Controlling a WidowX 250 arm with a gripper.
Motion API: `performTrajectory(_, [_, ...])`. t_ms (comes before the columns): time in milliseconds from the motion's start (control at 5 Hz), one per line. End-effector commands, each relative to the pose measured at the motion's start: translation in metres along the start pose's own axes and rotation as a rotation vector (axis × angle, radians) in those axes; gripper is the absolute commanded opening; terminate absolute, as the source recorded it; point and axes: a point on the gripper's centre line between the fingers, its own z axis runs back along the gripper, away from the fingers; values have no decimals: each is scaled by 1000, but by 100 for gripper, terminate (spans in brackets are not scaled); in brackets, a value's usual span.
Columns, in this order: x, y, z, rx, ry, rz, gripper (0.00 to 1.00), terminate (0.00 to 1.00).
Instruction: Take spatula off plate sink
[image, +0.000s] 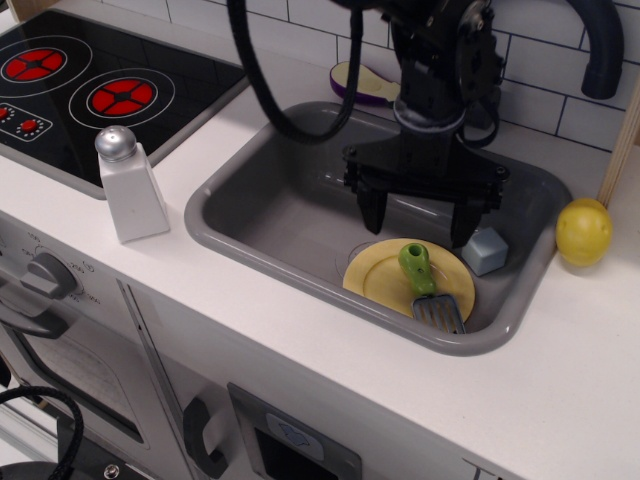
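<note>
The spatula (425, 283) has a green handle and a grey slotted blade. It lies on the yellow plate (385, 278), blade hanging over the plate's front right edge. The plate sits in the front right of the grey sink (270, 215). My gripper (415, 228) is open, black fingers pointing down, just above and behind the plate, straddling the spatula's handle end. It holds nothing.
A grey-blue cube (487, 250) sits in the sink right of the plate, beside my right finger. A yellow ball (583, 232) lies on the counter at right. A white shaker (128, 185) stands left of the sink, a black stovetop (90, 85) beyond. A purple-and-cream item (365, 82) lies behind the sink.
</note>
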Motion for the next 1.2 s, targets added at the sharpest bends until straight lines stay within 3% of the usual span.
performTrajectory(0, [-8, -11, -20, -28, 0, 142, 100, 0])
performTrajectory(800, [-13, -13, -42, -8, 10, 176, 100, 0])
performTrajectory(1000, [-13, -14, -42, -18, 13, 173, 0, 0])
